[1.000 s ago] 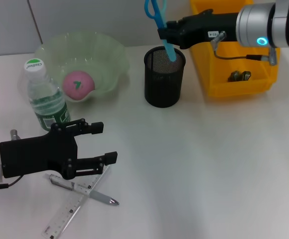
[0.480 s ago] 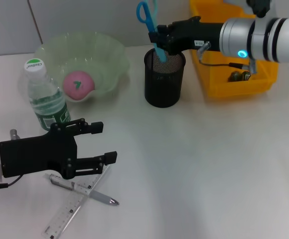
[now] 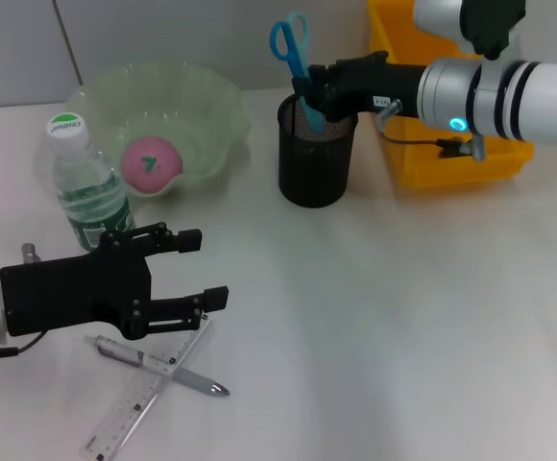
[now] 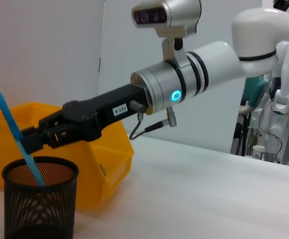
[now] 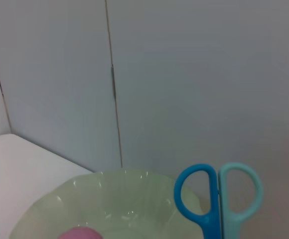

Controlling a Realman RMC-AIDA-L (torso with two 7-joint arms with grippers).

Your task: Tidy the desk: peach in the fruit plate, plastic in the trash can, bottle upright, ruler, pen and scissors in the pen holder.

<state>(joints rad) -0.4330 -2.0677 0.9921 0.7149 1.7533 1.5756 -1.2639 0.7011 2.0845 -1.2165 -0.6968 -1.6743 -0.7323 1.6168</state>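
The right gripper reaches over the rim of the black wire-mesh pen holder and is clamped on the blue-handled scissors, whose blades point down into the cup while the two handle loops stand above the rim, tilted slightly toward the robot's left; the left wrist view shows the same black fingers pinching the blue shaft just above the mesh cup. Behind the right arm sits a yellow plastic bin on the white desk. The pink peach lies inside the pale green scalloped fruit plate, and the clear plastic water bottle with a white cap and green label stands upright just beside that plate. The left gripper hovers low near the front left of the desk with its black fingers spread apart, holding nothing. Just in front of it lie the clear plastic ruler and the silver pen, crossed over each other, both flat on the desk and well apart from the pen holder
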